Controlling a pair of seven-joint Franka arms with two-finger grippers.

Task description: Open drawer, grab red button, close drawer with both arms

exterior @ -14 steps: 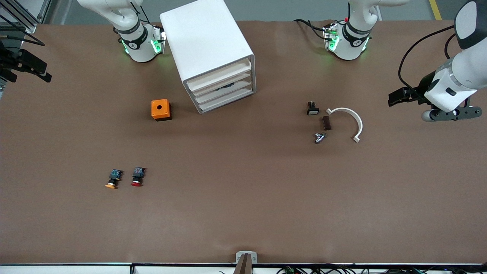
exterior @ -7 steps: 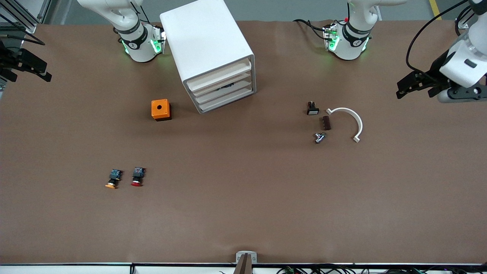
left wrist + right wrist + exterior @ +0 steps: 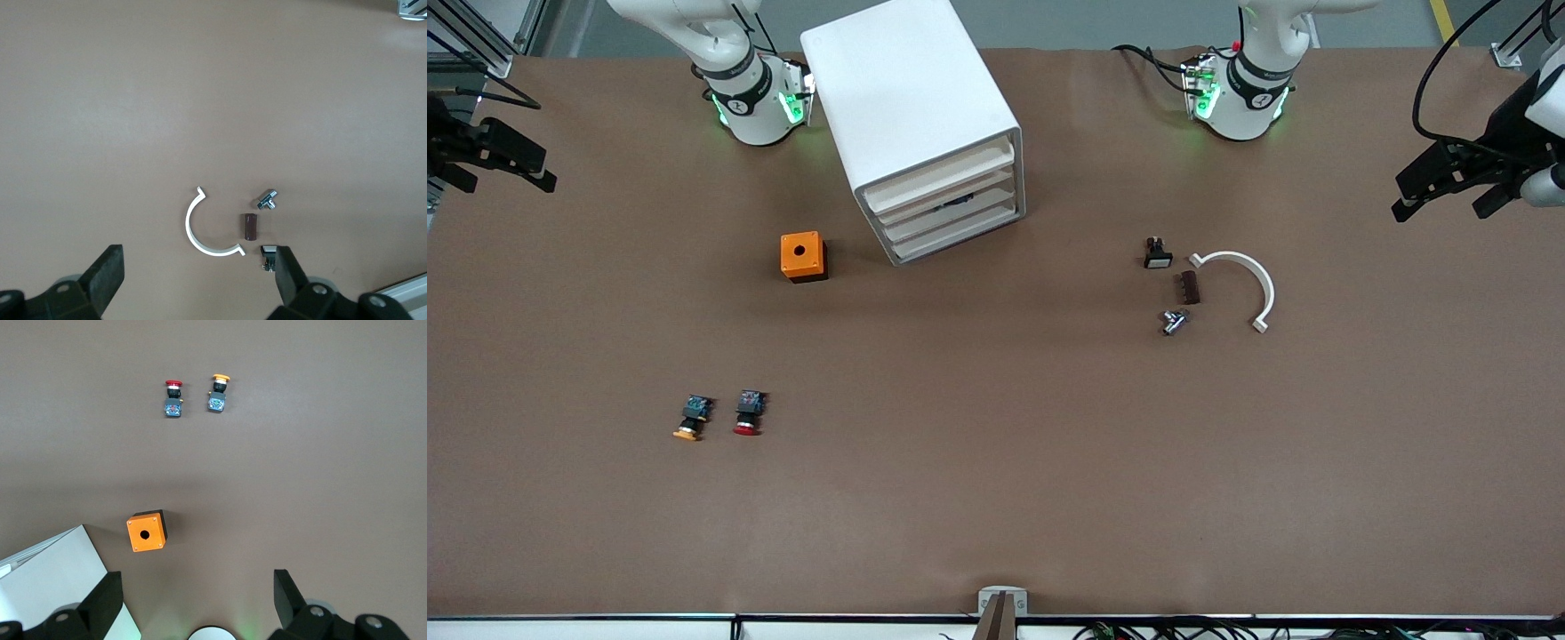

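We hold our left gripper (image 3: 1447,185) and right gripper (image 3: 500,158) wide open and empty over the table's ends, since the red-capped button (image 3: 748,413) lies untouched and the white drawer cabinet (image 3: 914,124) shut

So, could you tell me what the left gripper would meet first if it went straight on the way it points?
Probably bare table. The open left gripper points down, its line landing by the white curved clip, though depth is unclear.

orange box (image 3: 803,256), white curved clip (image 3: 1240,282)
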